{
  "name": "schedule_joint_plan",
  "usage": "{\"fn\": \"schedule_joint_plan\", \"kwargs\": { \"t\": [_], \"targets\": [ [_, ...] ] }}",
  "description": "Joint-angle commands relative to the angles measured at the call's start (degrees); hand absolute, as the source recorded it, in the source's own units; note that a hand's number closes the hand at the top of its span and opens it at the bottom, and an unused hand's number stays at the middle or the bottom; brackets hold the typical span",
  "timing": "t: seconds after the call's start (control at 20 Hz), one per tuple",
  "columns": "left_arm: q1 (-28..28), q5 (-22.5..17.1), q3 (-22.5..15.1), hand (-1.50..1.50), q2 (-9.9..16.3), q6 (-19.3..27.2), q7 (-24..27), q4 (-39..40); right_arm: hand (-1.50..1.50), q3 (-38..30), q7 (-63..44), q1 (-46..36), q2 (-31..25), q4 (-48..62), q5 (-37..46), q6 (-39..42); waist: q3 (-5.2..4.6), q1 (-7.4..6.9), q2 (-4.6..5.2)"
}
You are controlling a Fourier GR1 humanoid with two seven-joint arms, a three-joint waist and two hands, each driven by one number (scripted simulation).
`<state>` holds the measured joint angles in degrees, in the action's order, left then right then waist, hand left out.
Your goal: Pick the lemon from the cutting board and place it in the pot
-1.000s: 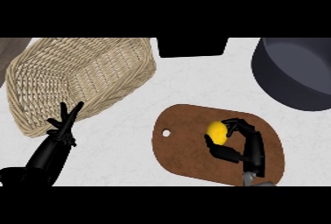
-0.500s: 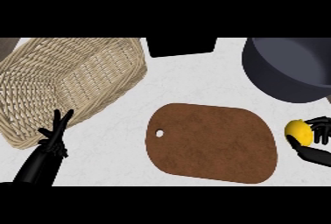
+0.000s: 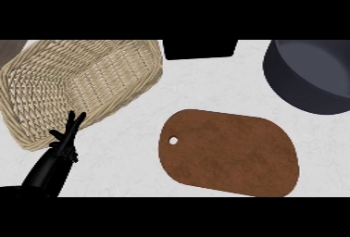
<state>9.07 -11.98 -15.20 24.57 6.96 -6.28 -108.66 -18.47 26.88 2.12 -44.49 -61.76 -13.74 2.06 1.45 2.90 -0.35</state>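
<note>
The brown cutting board (image 3: 229,152) lies bare on the white counter at centre right, with no lemon on it. No lemon shows anywhere in the head view. The dark pot (image 3: 311,76) stands at the upper right, cut off by the view's right edge. My left hand (image 3: 66,139) rests at the lower left with its fingers straight and pointing up, holding nothing. My right hand is out of the view.
A large wicker basket (image 3: 78,83) fills the upper left, its near rim just beside my left hand. A black object (image 3: 199,48) sits at the top centre edge. Bare white counter (image 3: 205,88) lies between the basket, board and pot.
My right hand, curled round the lemon, lifted it off the board, carried it to the right edge, and has now left the view with it. The left hand has stayed still.
</note>
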Motion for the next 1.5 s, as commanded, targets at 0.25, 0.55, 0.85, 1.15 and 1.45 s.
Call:
{"fn": "schedule_joint_plan", "kwargs": {
  "t": [0.25,0.55,0.85,1.15,1.45],
  "targets": [
    [-5.11,-0.14,-3.46,0.00,-4.52,-0.66,-3.78,13.39,1.50,-1.87,0.45,-5.86,-10.05,7.27,4.19,1.16,-1.47,-1.75,1.40],
    [-5.22,-0.61,-3.34,0.00,-3.21,-3.81,-2.70,14.89,1.50,0.78,-5.57,-14.56,-14.67,10.67,7.45,1.45,-1.54,-3.84,1.75],
    [-8.68,-1.52,-2.36,0.00,-2.88,-5.13,-4.40,15.22,1.50,8.80,-13.81,-23.38,-14.94,11.03,14.38,0.63,-1.60,-5.56,2.25],
    [-8.65,-0.22,-3.93,0.00,-4.50,-4.21,-5.39,14.89,1.50,14.88,-16.84,-29.92,-12.60,14.18,20.90,-0.07,-1.45,-5.99,2.15],
    [-8.34,1.51,-5.28,0.00,-5.18,-3.80,-4.68,13.36,1.50,24.17,-22.06,-33.27,-12.67,17.27,33.93,-4.60,-1.49,-7.13,2.82]
  ]
}}
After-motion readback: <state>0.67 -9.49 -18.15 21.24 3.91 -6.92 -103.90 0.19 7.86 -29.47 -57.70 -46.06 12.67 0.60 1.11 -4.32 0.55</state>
